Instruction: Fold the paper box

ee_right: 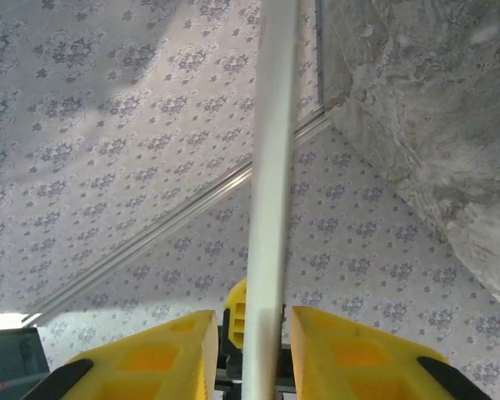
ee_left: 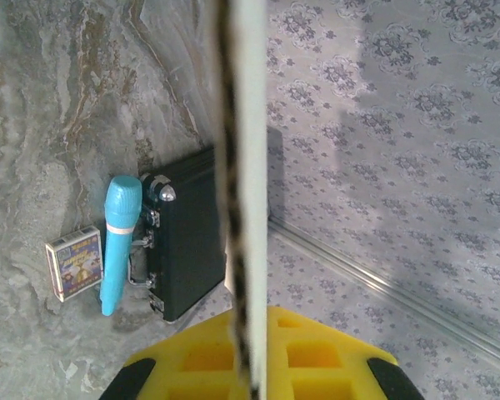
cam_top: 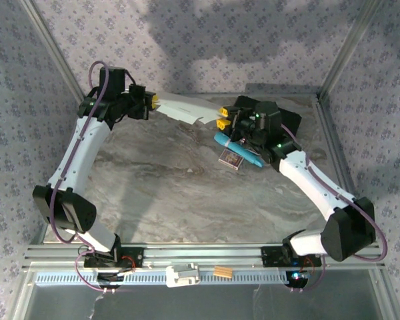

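One paper box [cam_top: 185,109], a flat white sheet, was held clear of the table at 12 o'clock of the top view and seen edge-on from both wrists.

- One left gripper [cam_top: 153,103], at the sheet's 9 o'clock end, was clamped tight on the sheet.
- One right gripper [cam_top: 221,119], at the sheet's 3 o'clock end, had its yellow fingers [ee_right: 150,358] set narrow, one on each side of the sheet. A slit showed beside one finger.
- One blue cylinder [cam_top: 237,148] lay at 4 o'clock of the sheet.
- One patterned card packet [cam_top: 231,160] lay just beside the cylinder.
- One black case [ee_left: 187,233] with a handle lay along the cylinder's other side, at 2 o'clock of the table.
- One table [cam_top: 173,193] had a grey marbled top.
- The walls [cam_top: 220,40] were pale floral-print cloth, shadowed at 12 o'clock.
- The metal frame posts [cam_top: 343,53] stood at the far corners.
- One slotted rail [cam_top: 253,253] ran at 6 o'clock, with a white fitting [cam_top: 183,275] and a small tan block [cam_top: 223,272] on it.
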Motion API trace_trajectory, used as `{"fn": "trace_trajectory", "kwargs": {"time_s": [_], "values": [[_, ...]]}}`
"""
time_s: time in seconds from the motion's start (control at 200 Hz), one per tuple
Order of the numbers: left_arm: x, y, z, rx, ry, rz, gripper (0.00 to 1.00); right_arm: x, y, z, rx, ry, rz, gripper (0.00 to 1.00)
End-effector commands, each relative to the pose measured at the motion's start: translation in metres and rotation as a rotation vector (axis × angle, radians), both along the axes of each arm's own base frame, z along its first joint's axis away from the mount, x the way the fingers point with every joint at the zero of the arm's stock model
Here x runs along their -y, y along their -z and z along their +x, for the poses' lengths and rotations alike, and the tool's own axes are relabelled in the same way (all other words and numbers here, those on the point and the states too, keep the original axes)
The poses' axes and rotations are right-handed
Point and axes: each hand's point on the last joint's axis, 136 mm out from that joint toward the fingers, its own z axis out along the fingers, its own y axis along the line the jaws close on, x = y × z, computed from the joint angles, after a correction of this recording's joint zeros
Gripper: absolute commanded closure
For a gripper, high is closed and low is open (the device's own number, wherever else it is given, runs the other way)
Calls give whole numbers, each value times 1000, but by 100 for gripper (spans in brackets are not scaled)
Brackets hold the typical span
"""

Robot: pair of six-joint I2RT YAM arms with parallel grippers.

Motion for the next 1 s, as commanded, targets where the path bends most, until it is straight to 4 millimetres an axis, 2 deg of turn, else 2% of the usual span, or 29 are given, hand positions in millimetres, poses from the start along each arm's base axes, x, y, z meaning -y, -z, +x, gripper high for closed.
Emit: {"fn": "trace_trajectory", "kwargs": {"time_s": [0.0, 0.115, 0.215, 0.285, 0.295, 0.305, 0.375, 0.42, 0.5, 0.55, 0.575, 0.665, 0.685, 0.71, 0.785, 0.855, 0.994], "values": [[5, -6, 6, 18, 12, -39, 100, -2, -21, 4, 35, -12, 43, 73], [4, -5, 5, 14, 15, -27, 100, 1, -21, 7, 34, 10, 40, 86], [3, -1, 4, 3, 14, -21, 100, 5, -25, 7, 38, 18, 29, 90], [2, 1, 3, -1, 14, -20, 100, 7, -20, 8, 23, 24, 14, 92], [2, 1, 3, -1, 14, -20, 100, 7, -32, 9, 44, 24, 25, 92], [2, 1, 2, -1, 15, -20, 100, 7, -35, 9, 51, 24, 28, 93], [3, 2, 3, -3, 16, -18, 100, 7, -38, 9, 51, 25, 26, 100], [2, 4, 2, -6, 19, -12, 89, 9, -41, 9, 51, 32, 24, 100], [-3, 4, -1, 0, 32, 44, 54, 15, -44, 8, 41, 47, -7, 100], [-13, 3, -9, -5, 37, 138, 40, 24, -47, 5, 29, 65, -54, 100], [-20, 1, -15, -9, 41, 203, 35, 30, -44, 0, -7, 73, -107, 100], [-43, -12, -33, 18, 32, 397, 31, 52, -43, -15, -79, 104, -243, 100], [-50, -14, -37, 28, 21, 448, 24, 56, -42, -19, -99, 111, -272, 100], [-56, -18, -42, 45, 15, 508, 23, 62, -40, -24, -134, 125, -299, 100], [-69, -24, -57, 85, 30, 652, 23, 71, -36, -41, -227, 128, -366, 100], [-74, -23, -67, 114, 67, 741, 27, 79, -28, -66, -363, 125, -445, 100], [-68, -17, -83, 205, 210, 854, 35, 101, -34, -112, -532, 189, -646, 100]]}}
